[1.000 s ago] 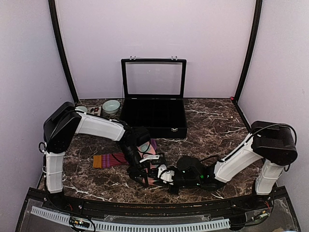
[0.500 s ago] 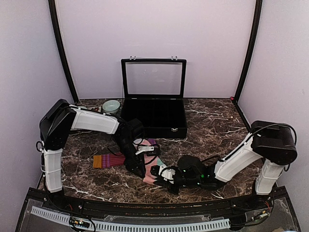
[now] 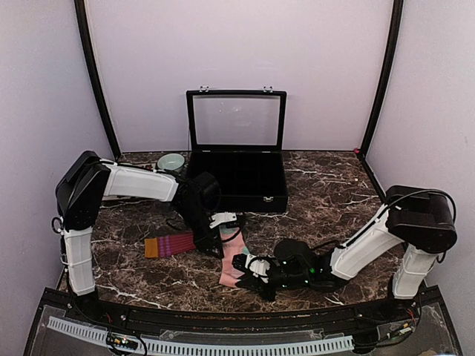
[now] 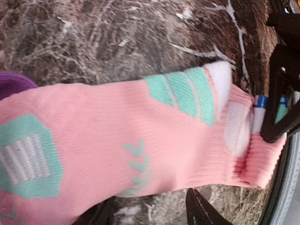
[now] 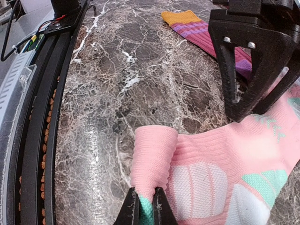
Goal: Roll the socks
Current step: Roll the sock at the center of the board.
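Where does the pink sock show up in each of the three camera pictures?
Top external: pink sock low centre, between the two arms.
Left wrist: it fills most of the picture.
Right wrist: lower right, its near end folded over.
Shared landmark: striped sock, left of the pink one from above; only its purple toe at the left wrist view's left edge; top of the right wrist view.

The salmon-pink knitted sock (image 4: 108,126) is marked with mint stripes, mint chevrons and white patches. The maroon fabric sock (image 3: 174,244) is banded in purple and cuffed in orange. The dark marble tabletop (image 3: 334,193) is veined white.
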`<control>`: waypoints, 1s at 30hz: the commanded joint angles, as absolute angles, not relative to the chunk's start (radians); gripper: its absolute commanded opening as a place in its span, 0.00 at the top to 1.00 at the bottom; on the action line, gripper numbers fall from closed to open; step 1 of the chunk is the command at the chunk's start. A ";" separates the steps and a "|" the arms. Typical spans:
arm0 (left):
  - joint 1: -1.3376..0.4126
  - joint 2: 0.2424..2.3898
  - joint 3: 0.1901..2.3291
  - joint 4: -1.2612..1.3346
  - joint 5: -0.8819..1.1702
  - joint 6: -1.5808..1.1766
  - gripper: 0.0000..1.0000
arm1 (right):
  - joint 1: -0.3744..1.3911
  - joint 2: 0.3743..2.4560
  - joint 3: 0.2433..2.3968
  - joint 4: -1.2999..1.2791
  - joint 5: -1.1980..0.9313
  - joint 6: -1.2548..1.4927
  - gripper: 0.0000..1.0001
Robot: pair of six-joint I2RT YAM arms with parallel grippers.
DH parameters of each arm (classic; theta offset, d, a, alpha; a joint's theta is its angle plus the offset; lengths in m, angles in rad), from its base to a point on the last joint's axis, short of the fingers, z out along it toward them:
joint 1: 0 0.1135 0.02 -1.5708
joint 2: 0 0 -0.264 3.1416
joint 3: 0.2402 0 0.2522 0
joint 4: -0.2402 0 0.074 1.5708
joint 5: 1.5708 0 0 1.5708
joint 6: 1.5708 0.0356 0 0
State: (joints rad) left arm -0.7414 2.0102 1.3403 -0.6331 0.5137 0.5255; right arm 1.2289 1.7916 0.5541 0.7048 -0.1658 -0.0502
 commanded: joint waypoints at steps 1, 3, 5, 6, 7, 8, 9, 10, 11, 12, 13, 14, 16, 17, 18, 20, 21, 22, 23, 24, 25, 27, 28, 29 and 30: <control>-0.735 2.026 1.342 -0.509 0.365 0.448 0.44 | 1.232 1.826 0.489 0.551 -0.232 0.032 1.00; -0.743 2.039 1.352 -0.503 0.366 0.452 0.44 | 1.233 1.832 0.497 0.541 -0.245 0.062 1.00; -0.755 2.046 1.359 -0.499 0.363 0.464 0.44 | 1.233 1.843 0.526 0.495 -0.256 0.086 1.00; -0.760 2.048 1.363 -0.498 0.362 0.468 0.44 | 1.232 1.852 0.542 0.469 -0.259 0.096 1.00; -0.762 2.047 1.372 -0.501 0.366 0.469 0.44 | 1.231 1.857 0.553 0.449 -0.259 0.107 1.00; -0.763 2.045 1.382 -0.512 0.375 0.467 0.44 | 1.228 1.865 0.562 0.434 -0.259 0.119 1.00; -0.763 2.042 1.393 -0.527 0.379 0.467 0.43 | 1.220 1.869 0.569 0.420 -0.258 0.134 1.00; -0.762 2.035 1.398 -0.543 0.382 0.468 0.43 | 1.211 1.872 0.572 0.409 -0.266 0.151 1.00; -0.762 2.022 1.394 -0.557 0.381 0.477 0.42 | 1.199 1.875 0.572 0.400 -0.275 0.170 1.00; -0.761 1.993 1.377 -0.566 0.376 0.490 0.41 | 1.184 1.878 0.570 0.393 -0.286 0.193 1.00; -0.759 1.967 1.353 -0.571 0.363 0.505 0.40 | 1.166 1.884 0.571 0.386 -0.305 0.213 1.00; -0.755 1.941 1.322 -0.576 0.349 0.520 0.39 | 1.150 1.896 0.572 0.375 -0.323 0.236 1.00; -0.739 1.889 1.264 -0.581 0.328 0.541 0.38 | 1.122 1.921 0.587 0.343 -0.346 0.256 1.00; -0.727 1.863 1.228 -0.579 0.320 0.546 0.38 | 1.112 1.934 0.594 0.330 -0.357 0.262 1.00; -0.715 1.838 1.206 -0.578 0.316 0.551 0.38 | 1.106 1.946 0.599 0.319 -0.365 0.267 1.00; -0.691 1.787 1.176 -0.575 0.303 0.564 0.38 | 1.095 1.965 0.604 0.316 -0.377 0.279 1.00; -0.679 1.763 1.167 -0.572 0.302 0.569 0.38 | 1.087 1.975 0.606 0.315 -0.387 0.286 1.00; -0.669 1.737 1.159 -0.568 0.305 0.573 0.38 | 1.078 1.987 0.613 0.308 -0.395 0.292 1.00; -0.661 1.715 1.152 -0.563 0.309 0.580 0.38 | 1.070 1.997 0.618 0.297 -0.400 0.297 1.00; -0.657 1.685 1.145 -0.560 0.317 0.586 0.37 | 1.062 2.006 0.623 0.286 -0.407 0.298 1.00; -0.655 1.672 1.139 -0.561 0.330 0.596 0.37 | 1.056 2.012 0.625 0.279 -0.409 0.300 1.00; -0.656 1.633 1.127 -0.572 0.374 0.621 0.36 | 1.037 2.023 0.625 0.268 -0.422 0.309 1.00; -0.657 1.616 1.117 -0.574 0.403 0.633 0.36 | 1.027 2.028 0.619 0.271 -0.431 0.315 1.00; -0.661 1.602 1.103 -0.575 0.434 0.646 0.36 | 1.017 2.031 0.608 0.282 -0.440 0.323 1.00; -0.670 1.591 1.088 -0.574 0.455 0.661 0.36 | 1.008 2.033 0.598 0.295 -0.449 0.332 1.00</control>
